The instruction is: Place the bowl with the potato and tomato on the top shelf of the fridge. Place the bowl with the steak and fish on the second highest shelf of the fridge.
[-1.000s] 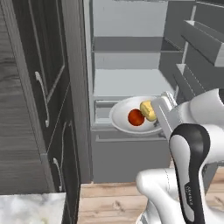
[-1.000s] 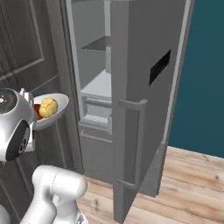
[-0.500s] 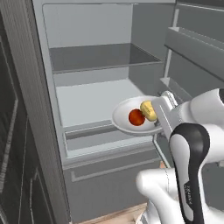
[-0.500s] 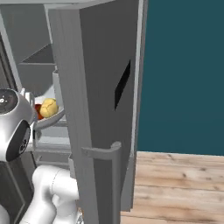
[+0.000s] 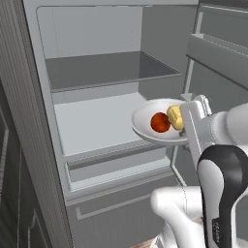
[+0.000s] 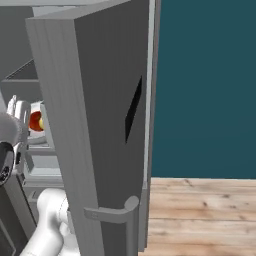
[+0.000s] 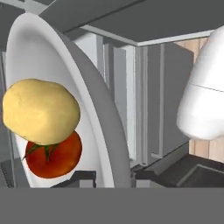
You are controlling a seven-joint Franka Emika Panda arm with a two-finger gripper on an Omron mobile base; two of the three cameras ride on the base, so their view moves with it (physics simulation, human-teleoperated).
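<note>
While the fridge point(image 5: 97, 72) stands open, we note these parts.
Bowl: we see a smooth, shallow white bowl point(image 5: 145, 127) held in front of the fridge's open compartment, level with the white shelf point(image 5: 97, 121); in the hand view its rim point(image 7: 105, 127) runs on edge.
Potato: lumpy, pale yellow potato point(image 7: 40, 111) touching the tomato.
Tomato: glossy red tomato point(image 7: 54, 157), green stem.
Fingers: we see the fingers point(image 7: 111, 177) narrowly closed on the bowl's rim; their tips are cut off by the frame's bottom.
Shelves: dark glass upper shelf point(image 5: 111, 68) above the white one.
Door: matte grey door point(image 6: 100, 125) with curved handle point(image 6: 115, 214) hides most of the interior in the right base view.
</note>
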